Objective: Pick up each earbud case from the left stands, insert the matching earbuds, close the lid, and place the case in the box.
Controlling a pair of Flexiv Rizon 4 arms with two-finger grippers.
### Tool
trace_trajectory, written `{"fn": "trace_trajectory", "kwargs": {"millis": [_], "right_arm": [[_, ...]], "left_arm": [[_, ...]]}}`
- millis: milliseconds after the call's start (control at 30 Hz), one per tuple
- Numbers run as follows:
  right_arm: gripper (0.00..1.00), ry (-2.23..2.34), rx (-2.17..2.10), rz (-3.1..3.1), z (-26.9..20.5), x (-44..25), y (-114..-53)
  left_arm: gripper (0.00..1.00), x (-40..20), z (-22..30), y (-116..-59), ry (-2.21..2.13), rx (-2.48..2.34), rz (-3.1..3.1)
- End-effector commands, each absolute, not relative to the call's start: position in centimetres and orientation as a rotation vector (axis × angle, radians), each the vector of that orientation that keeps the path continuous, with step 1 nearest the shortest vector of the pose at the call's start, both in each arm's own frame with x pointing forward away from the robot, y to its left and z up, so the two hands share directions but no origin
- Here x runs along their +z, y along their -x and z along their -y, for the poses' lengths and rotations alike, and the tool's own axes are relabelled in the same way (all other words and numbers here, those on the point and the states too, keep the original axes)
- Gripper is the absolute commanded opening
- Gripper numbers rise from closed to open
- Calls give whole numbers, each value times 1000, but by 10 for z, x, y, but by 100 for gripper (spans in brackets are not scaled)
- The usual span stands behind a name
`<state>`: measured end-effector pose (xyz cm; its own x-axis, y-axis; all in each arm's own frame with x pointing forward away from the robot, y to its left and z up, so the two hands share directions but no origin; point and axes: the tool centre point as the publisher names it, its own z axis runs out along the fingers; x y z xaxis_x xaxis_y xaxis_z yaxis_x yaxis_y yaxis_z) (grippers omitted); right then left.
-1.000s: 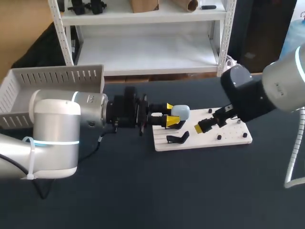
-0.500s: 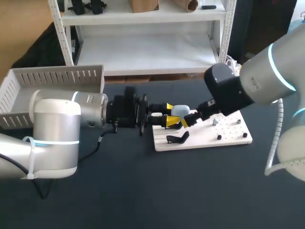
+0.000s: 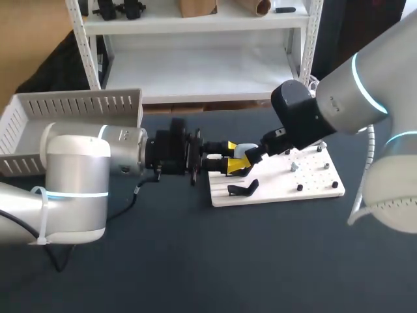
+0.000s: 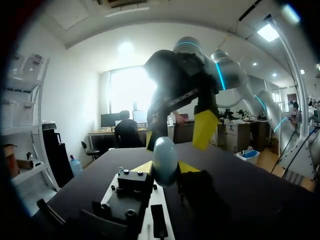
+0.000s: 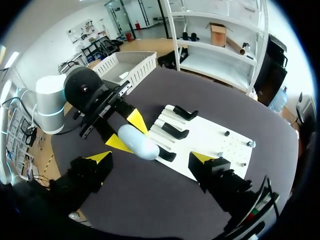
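The left gripper (image 5: pixel 127 133) clamps the pale blue egg-shaped earbud case (image 5: pixel 139 142) above the white peg board (image 5: pixel 210 139), probably to present it. The right gripper (image 5: pixel 151 159) hovers over it, wide open.

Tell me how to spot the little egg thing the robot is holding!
Find the white board on the dark table. At its left end, the left gripper pinches a pale blue earbud case. It's the only rounded, light thing; the stands beside it are black.
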<state>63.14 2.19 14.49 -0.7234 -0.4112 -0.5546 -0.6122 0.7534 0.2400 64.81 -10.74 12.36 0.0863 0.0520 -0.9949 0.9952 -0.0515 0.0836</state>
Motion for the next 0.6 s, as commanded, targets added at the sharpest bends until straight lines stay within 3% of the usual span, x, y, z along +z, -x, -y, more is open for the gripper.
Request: {"fn": "trace_trajectory", "kwargs": {"millis": [33,600], "right_arm": [[100,762,568,-2480,-21,143,-636],[100,728,541,-2495,-17,139,-646]], "left_arm": [[0,123,107,-649,-1323,-1156,-1158],[0,123,107,-649,-1323,-1156,-1158]]}}
